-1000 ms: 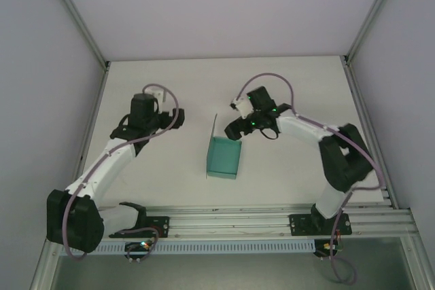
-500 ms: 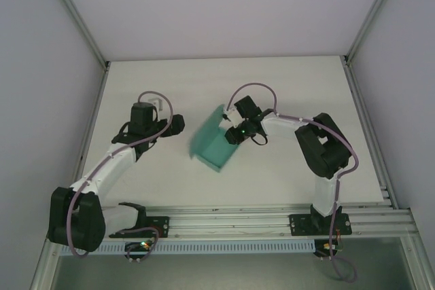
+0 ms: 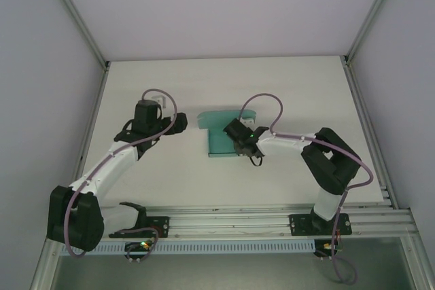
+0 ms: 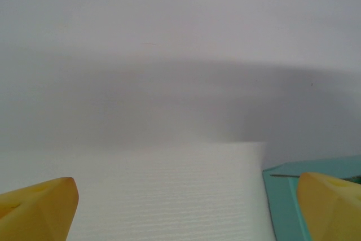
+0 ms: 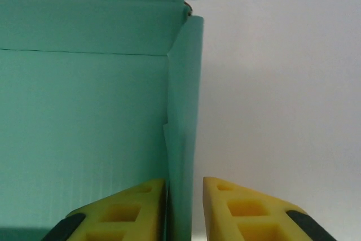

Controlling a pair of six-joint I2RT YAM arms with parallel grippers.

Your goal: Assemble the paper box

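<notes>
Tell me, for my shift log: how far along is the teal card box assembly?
Done: the teal-green thin card paper box has its right side wall folded up. In hand: nothing; the right gripper is opening around that wall. Still to do: the curved back flap is not yet closed down, and the left gripper hovers open beside the box, holding nothing.
</notes>
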